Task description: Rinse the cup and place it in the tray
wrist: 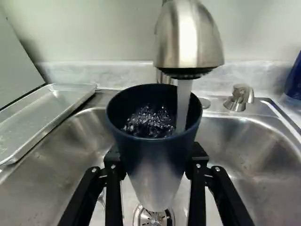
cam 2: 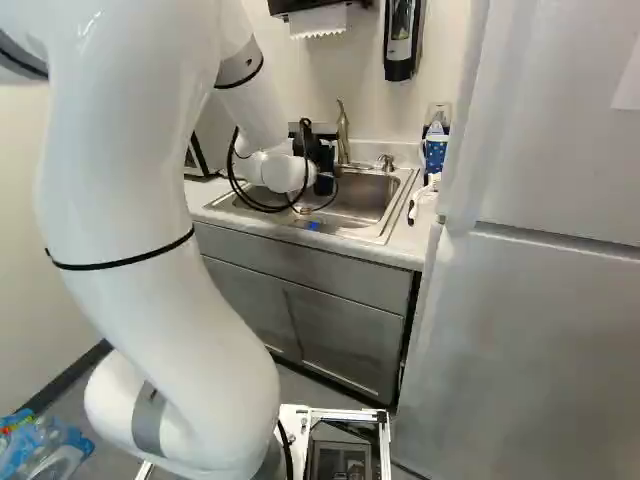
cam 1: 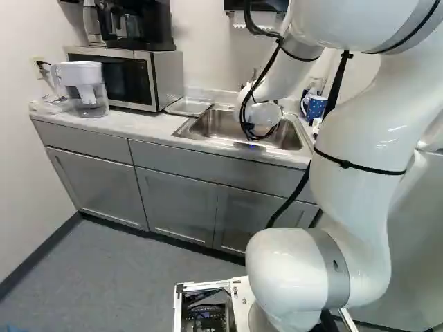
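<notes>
- Closest to the wrist camera are the two black fingers of our gripper [wrist: 155,162], closed from both sides on the cup.
- That tall, tapering dark-blue cup [wrist: 151,149] is between them, over the stainless-steel sink [wrist: 70,146]; its long axis is roughly upright, mouth up, across the line we reach along.
- The brushed-metal faucet head [wrist: 188,40] is above the cup, and a stream of water [wrist: 184,106] falls inside the rim, on the side away from the tray. Water churns within, so we judge that rinsing is under way.
- The relation that matters next: the shallow silver metal tray [cam 1: 188,106] lies to our left of the cup, between the sink and the steel-and-black microwave [cam 1: 121,77].
- We should first clear the faucet and tip the cup over the sink, then carry it left; a full cup could spill, and wet walls might slip in our grip.
</notes>
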Available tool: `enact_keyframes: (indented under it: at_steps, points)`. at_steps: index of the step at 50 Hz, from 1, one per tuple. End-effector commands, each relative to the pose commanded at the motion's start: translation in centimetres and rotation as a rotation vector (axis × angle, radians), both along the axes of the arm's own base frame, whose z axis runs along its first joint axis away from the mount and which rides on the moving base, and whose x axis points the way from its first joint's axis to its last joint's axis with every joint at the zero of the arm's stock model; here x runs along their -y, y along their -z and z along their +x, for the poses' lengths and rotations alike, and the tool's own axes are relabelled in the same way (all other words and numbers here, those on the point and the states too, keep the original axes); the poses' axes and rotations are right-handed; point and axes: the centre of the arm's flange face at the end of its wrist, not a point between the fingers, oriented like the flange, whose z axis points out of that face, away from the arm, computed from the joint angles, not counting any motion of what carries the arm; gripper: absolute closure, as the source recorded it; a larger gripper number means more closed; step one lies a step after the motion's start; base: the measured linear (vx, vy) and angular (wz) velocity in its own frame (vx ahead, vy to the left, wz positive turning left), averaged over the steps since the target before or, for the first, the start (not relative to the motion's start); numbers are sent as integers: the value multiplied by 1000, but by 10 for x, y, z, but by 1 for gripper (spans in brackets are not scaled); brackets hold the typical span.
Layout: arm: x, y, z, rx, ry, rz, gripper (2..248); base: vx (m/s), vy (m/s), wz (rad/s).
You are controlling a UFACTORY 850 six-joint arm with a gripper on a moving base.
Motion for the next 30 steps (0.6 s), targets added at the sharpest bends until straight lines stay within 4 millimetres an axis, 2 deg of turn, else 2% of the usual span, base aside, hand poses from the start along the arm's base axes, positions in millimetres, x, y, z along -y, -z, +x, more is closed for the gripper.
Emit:
enact_keyframes:
  at_steps: [30]
  points:
    - [-45, 0, -1, -1, -86, 0, 125, 0, 0, 0]
